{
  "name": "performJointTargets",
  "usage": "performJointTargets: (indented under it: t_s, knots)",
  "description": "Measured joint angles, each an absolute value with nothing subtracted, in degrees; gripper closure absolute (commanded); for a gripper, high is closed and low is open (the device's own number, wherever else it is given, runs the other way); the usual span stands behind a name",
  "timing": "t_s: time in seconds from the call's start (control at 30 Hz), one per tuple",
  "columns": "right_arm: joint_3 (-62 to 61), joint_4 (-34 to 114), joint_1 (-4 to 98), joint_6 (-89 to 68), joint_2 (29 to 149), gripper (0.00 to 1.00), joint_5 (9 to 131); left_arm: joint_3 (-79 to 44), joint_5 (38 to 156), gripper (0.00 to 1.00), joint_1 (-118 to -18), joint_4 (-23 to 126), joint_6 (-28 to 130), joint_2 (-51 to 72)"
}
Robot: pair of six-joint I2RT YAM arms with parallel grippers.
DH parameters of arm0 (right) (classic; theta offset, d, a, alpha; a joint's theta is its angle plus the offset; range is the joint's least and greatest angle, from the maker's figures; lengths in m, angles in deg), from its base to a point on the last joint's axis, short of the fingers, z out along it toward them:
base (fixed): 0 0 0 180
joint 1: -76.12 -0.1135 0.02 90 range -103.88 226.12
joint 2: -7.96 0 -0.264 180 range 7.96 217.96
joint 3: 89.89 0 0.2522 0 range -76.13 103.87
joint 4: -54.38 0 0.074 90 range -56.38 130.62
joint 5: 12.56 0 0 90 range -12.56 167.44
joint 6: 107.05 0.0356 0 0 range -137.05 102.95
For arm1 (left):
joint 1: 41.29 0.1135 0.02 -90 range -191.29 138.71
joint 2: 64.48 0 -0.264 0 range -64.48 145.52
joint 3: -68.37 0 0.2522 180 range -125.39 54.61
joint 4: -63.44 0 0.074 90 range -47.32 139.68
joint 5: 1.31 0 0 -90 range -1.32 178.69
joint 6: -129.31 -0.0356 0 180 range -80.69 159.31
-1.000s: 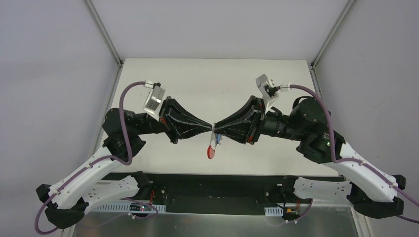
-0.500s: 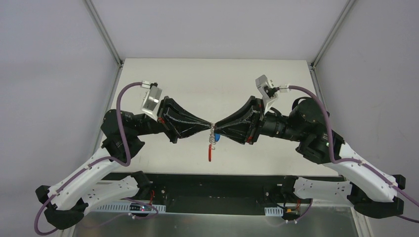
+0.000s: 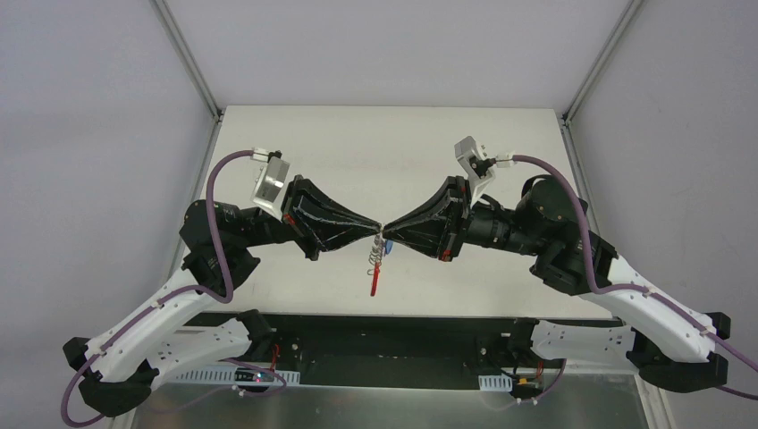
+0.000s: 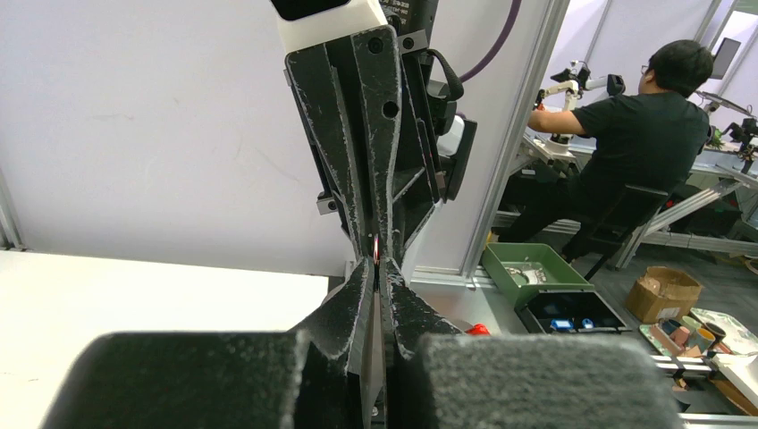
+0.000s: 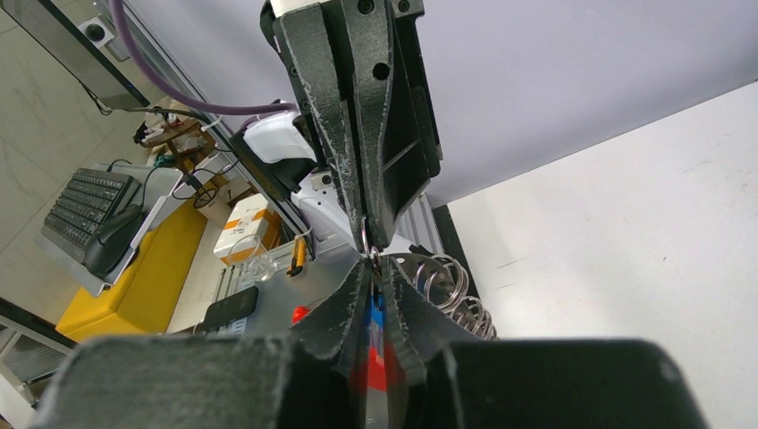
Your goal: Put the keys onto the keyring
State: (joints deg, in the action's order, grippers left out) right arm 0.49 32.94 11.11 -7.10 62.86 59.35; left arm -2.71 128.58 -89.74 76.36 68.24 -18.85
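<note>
Tip-to-tip: left claw (image 3: pixel 374 234) pinches keyring (image 3: pixel 376 262), right claw (image 3: pixel 390 237) keys (image 5: pixel 375 323).

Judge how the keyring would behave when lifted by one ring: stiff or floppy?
Probably floppy: the keyring hangs as a chain of separate rings, red strip lowest. Likely to swing when moved, since only its top is held. Seemingly light: thin wire.

White rectangular desk (image 3: pixel 357 152) with a matt surface, seen from above. Two metal posts (image 3: pixel 189 61) stood at its far corners. A black rail (image 3: pixel 384 326) ran along its near edge, where the arm bases (image 3: pixel 255 329) sat. Faint scuffs marked the surface.
</note>
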Motion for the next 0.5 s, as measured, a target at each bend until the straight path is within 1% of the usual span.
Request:
performJointTargets:
  t_s: [0.07, 0.13, 0.47, 0.5]
  knots:
    - [0.5, 32.9, 11.0, -7.2, 63.0, 0.94, 59.5, -2.7, 128.6, 1.0, -89.7, 76.4, 68.3, -18.9]
    - [0.5, 33.0, 10.9, -7.5, 63.1, 1.0, 59.7, -2.6, 128.6, 1.0, -89.7, 76.4, 68.2, -19.0]
    - [0.7, 32.9, 9.3, -10.8, 63.1, 1.0, 61.2, -2.4, 128.5, 1.0, -89.7, 76.3, 68.3, -19.3]
    - [1.0, 32.2, 9.2, -11.3, 63.1, 1.0, 61.4, -2.4, 128.5, 0.97, -89.7, 76.0, 68.3, -19.3]
